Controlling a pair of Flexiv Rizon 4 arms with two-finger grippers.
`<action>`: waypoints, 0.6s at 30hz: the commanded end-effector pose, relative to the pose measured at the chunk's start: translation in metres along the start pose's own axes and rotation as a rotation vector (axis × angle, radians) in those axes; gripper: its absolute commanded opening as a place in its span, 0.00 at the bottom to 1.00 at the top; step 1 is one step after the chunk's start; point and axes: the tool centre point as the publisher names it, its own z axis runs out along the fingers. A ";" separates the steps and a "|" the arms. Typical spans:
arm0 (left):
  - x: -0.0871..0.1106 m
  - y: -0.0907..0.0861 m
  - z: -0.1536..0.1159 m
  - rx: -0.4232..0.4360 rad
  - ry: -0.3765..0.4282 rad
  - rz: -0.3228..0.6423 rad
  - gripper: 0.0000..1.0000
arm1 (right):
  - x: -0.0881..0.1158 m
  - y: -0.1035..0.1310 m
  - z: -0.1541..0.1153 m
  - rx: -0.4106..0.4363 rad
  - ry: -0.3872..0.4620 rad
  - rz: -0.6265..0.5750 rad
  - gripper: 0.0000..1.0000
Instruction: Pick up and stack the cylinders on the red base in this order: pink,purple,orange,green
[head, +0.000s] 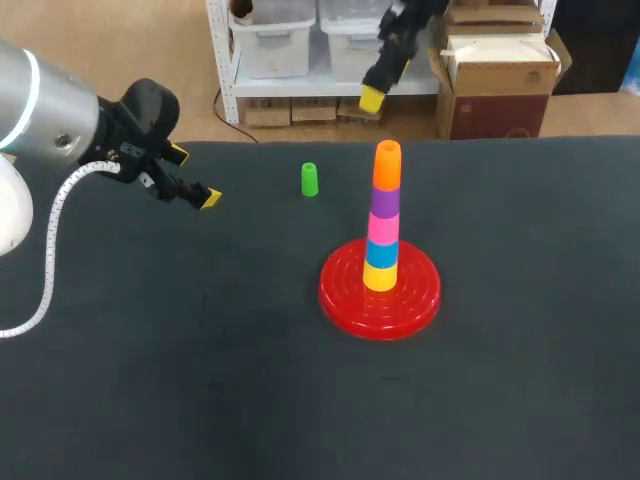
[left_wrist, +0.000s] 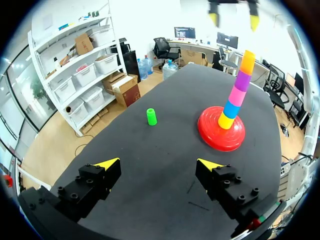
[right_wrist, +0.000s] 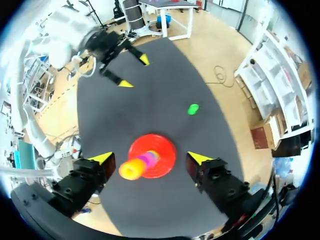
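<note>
overhead, right tool (right_wrist: 150, 158) hangs released above the stack (head: 384, 215); left tool (left_wrist: 158, 163) released, well aside.

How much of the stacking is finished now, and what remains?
Done: pink, purple and orange are stacked on the base. In hand: nothing; left hand and right hand are both open and empty. Left: green stands on the table, apart from the base.

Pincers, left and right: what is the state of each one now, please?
Left pincer: open, holding nothing.
Right pincer: open, holding nothing.
</note>
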 end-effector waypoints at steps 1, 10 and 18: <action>0.000 0.000 0.000 -0.001 0.000 0.000 1.00 | -0.029 -0.034 0.027 0.029 0.043 -0.005 1.00; 0.000 0.000 0.000 -0.001 0.000 0.000 1.00 | -0.069 -0.089 0.115 0.085 0.133 0.019 1.00; 0.000 0.000 0.000 -0.001 0.000 0.000 1.00 | -0.076 -0.119 0.176 0.116 0.197 0.119 1.00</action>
